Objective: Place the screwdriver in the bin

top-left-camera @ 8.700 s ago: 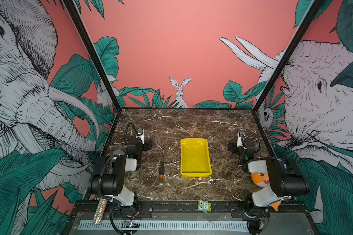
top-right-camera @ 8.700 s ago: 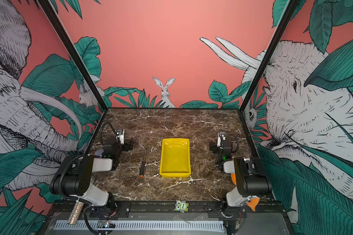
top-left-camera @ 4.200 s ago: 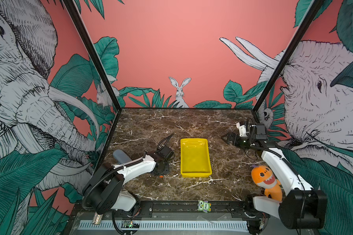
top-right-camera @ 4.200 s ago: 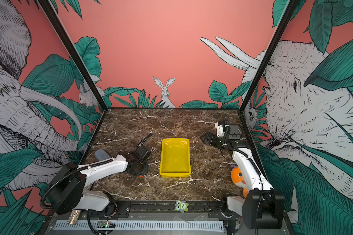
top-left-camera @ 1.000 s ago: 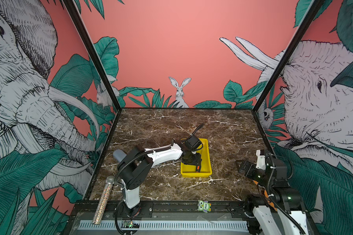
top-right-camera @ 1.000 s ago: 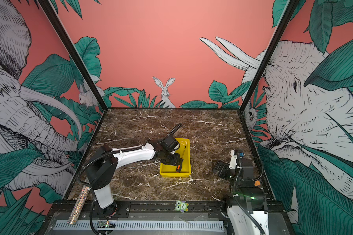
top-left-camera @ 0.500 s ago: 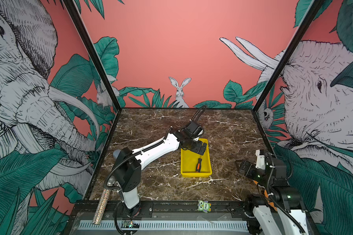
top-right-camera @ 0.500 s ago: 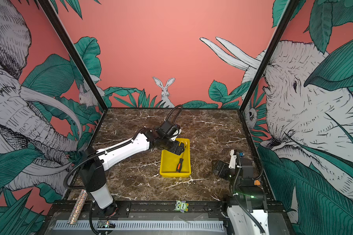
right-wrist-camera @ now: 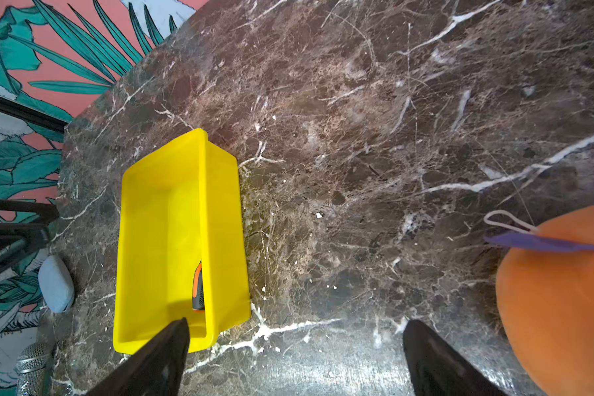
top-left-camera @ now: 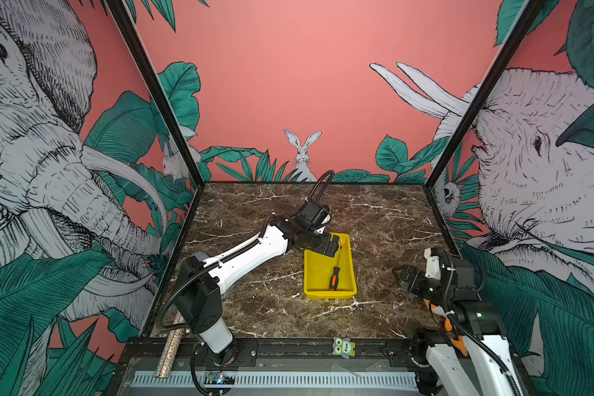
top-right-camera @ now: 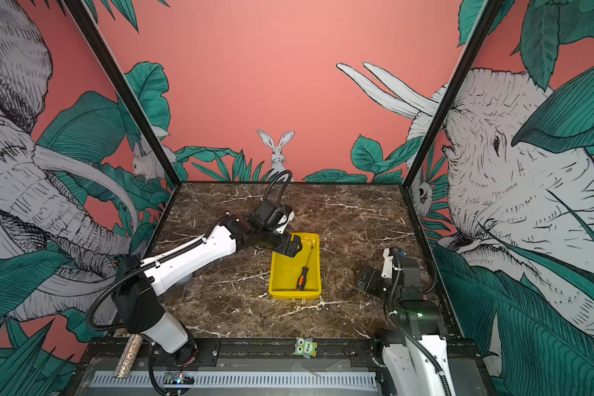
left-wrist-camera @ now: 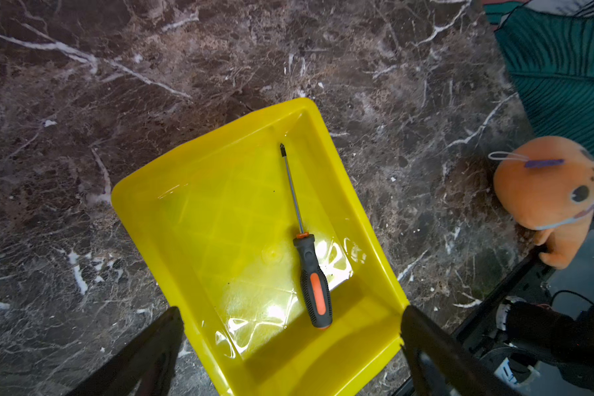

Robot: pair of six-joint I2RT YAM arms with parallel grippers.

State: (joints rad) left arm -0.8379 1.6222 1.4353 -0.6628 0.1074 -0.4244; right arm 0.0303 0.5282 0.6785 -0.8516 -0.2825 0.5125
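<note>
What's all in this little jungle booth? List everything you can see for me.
screwdriver: one, black handle with orange stripe, lying inside the bin
bin: one, bright yellow, middle of the table
plush toy: one, orange, right near edge of the table
pebble-like lump: one, pale blue-grey, left side of the table
glittery stick: one, silvery, front left corner
owl figure: one, green, on the front rail
table: one, dark brown marble with white veins
walls: three, pink with elephants, rabbit, leaves
left gripper: one, black, open over the bin's far end
right gripper: one, black, open, right of the bin
</note>
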